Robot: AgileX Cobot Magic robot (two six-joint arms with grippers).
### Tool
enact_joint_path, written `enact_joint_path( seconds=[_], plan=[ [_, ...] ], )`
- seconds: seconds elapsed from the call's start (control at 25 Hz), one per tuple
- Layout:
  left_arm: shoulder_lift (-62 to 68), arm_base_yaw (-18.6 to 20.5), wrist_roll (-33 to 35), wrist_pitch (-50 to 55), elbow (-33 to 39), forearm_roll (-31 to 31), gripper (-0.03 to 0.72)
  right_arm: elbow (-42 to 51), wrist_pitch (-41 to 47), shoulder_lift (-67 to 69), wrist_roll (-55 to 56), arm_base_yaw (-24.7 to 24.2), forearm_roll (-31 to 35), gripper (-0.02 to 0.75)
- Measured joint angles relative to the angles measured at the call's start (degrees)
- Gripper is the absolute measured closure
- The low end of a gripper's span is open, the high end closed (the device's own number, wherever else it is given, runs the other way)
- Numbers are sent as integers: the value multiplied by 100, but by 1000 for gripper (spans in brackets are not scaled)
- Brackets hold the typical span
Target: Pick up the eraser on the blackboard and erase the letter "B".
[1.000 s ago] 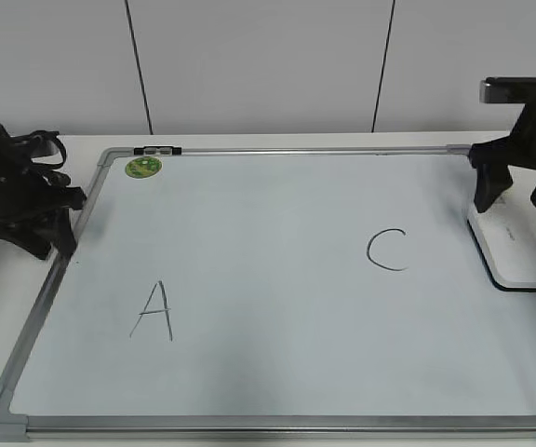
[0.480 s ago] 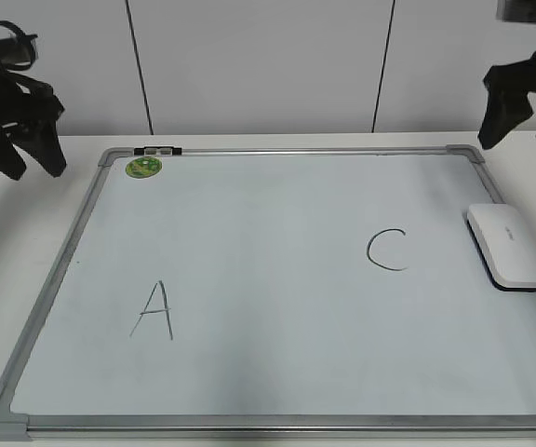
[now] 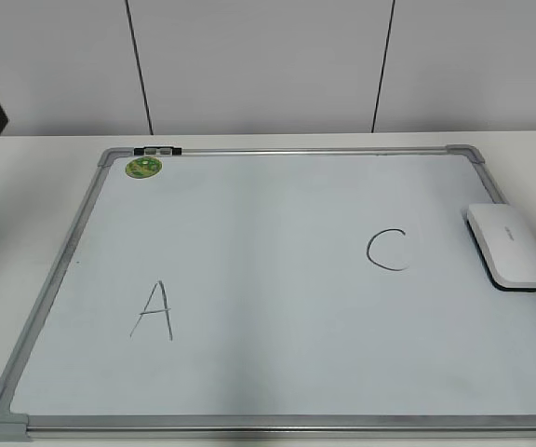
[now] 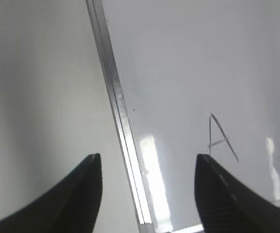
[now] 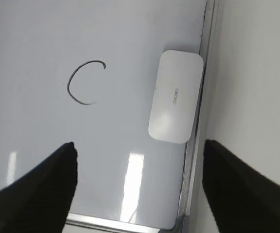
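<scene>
Both arms have been raised since the earlier frames. Spread wide and empty, the right gripper [image 5: 137, 194] hangs above the small white rounded plastic eraser [image 5: 175, 96], seen at 2 o'clock against the grey-framed pale whiteboard's [image 3: 277, 150] right rail. The "C" [image 5: 84, 82] is shown there, the "A" [image 4: 221, 137] beside the equally wide left gripper [image 4: 147, 194].
</scene>
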Motion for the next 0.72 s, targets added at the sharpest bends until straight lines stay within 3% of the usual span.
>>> enact_joint_path(
  seconds=[0.32,0.72],
  plan=[
    [-2235,-3,-22,56,1632,315,245,1149,59,-1894,-13,0,-16,144],
    [-4580,-16,-252,141,3146,294,246,3002,94,-4350,280,0,-269,144]
  ],
)
